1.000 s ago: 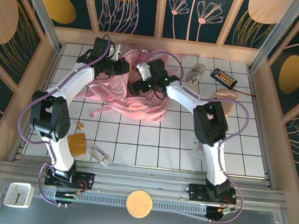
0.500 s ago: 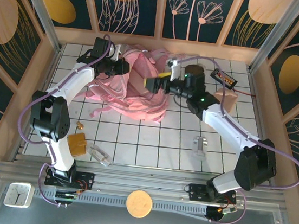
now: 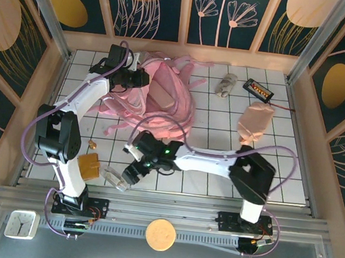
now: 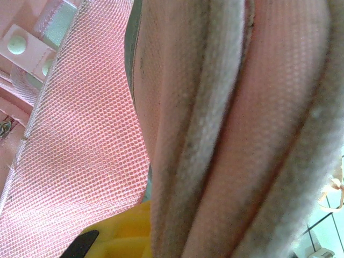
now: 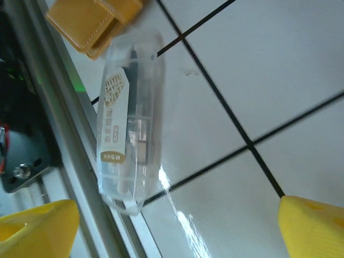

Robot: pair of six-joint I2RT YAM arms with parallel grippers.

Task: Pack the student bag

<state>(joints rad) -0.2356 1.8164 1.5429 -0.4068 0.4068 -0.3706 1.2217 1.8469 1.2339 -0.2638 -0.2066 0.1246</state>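
Left pincer (image 3: 142,78) tight on student bag (image 3: 170,107) left rim

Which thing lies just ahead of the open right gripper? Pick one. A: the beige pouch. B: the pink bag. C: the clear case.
C: in the right wrist view the clear case lies on the tiles just beyond the right gripper's spread yellow fingers.

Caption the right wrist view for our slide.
Open right gripper hovers over a clear plastic case beside a tan pouch.
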